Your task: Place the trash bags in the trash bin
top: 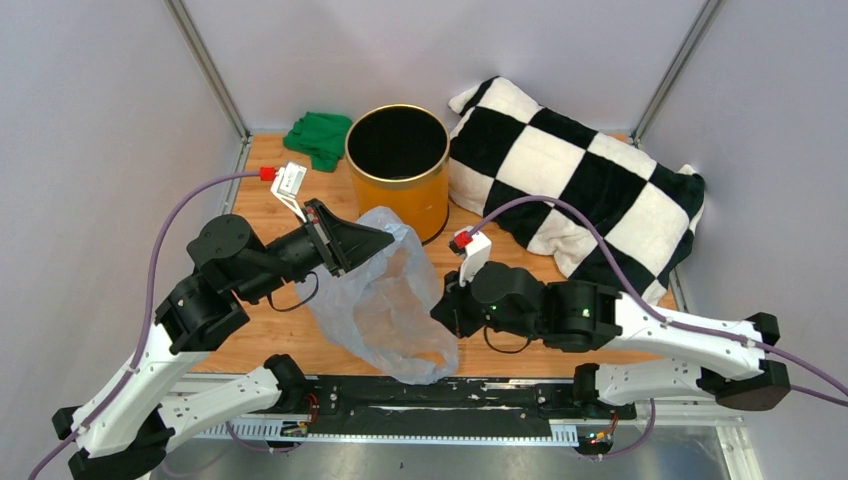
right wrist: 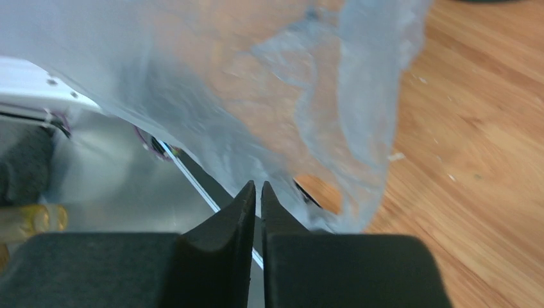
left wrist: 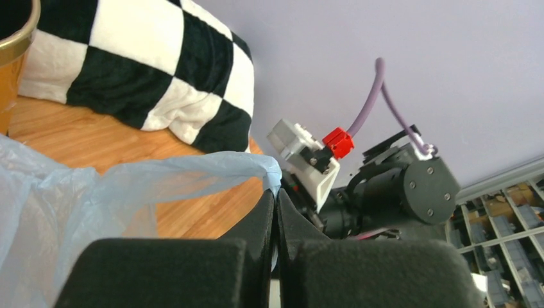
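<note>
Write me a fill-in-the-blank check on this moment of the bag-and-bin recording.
1. The left pincer is ___ on the edge of the plastic bag.
2. The bin stands between the green cloth and the ___ pillow.
3. The plastic bag is ___ the bin, not inside it.
Missing words: shut; checkered; outside.

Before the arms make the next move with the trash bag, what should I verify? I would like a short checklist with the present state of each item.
1. Left pincer shut on the trash bag's upper edge: ok.
2. Right pincer holding the bag: cannot tell; its jaws stand nearly together at the plastic.
3. Trash bin upright, mouth uncovered: ok.
4. Bag inside the bin: not ok; it hangs on the bin's near side.
5. Checkered pillow and green cloth off the bin's mouth: ok.
</note>
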Controlling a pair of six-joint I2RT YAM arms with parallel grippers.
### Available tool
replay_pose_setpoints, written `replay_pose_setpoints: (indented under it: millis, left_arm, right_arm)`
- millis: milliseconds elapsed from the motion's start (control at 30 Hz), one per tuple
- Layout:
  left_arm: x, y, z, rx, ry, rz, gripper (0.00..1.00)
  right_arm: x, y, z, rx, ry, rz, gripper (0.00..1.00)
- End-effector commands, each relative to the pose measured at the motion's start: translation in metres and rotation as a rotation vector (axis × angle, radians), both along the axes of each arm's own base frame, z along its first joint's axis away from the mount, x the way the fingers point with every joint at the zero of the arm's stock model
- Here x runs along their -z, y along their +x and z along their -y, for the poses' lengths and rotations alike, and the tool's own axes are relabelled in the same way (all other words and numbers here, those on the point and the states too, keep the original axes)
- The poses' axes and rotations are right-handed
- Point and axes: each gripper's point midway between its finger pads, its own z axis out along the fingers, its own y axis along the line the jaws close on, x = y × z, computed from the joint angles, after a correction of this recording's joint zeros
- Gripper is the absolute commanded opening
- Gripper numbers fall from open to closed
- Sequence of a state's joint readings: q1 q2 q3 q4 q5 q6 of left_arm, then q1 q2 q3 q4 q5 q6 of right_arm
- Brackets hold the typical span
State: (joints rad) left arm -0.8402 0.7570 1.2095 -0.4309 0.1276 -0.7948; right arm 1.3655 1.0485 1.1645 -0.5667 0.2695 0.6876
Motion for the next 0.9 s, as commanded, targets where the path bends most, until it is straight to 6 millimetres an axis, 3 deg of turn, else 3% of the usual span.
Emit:
replay_pose_setpoints:
  millis: [0, 233, 333, 433, 533, 600, 667, 733, 867]
  left_arm:
    - [-0.017, -0.001, 0.001, -0.001, -0.082, 0.015, 0.0]
    - [-0.059, 0.0, 0.009, 0.019, -0.187, 0.041, 0.0]
    - [-0.085, -0.007, 0.015, 0.064, -0.227, 0.083, 0.0]
    - [-0.123, -0.025, 0.028, 0.183, -0.303, 0.17, 0.0]
    - [-0.158, -0.058, 0.041, 0.321, -0.353, 0.299, 0.0]
    - [-0.171, -0.077, 0.05, 0.382, -0.354, 0.366, 0.0]
    - [-0.175, -0.091, 0.061, 0.45, -0.352, 0.392, 0.0]
    - [-0.173, -0.1, 0.071, 0.495, -0.342, 0.398, 0.0]
    - [-0.165, -0.1, 0.08, 0.488, -0.326, 0.387, 0.0]
  right_arm:
    - [-0.027, 0.015, -0.045, 0.113, 0.234, 0.04, 0.03]
    - [-0.003, 0.035, -0.077, 0.212, 0.24, 0.191, 0.0]
    - [-0.009, 0.051, -0.082, 0.267, 0.248, 0.281, 0.0]
    - [-0.01, 0.059, -0.09, 0.28, 0.238, 0.303, 0.0]
    - [0.007, 0.071, -0.095, 0.299, 0.195, 0.251, 0.0]
    - [0.019, 0.089, -0.091, 0.312, 0.174, 0.19, 0.0]
    - [0.019, 0.113, -0.074, 0.346, 0.177, 0.139, 0.0]
    - [-0.001, 0.14, -0.041, 0.415, 0.165, 0.15, 0.0]
    - [-0.08, 0.179, 0.059, 0.663, 0.137, 0.295, 0.0]
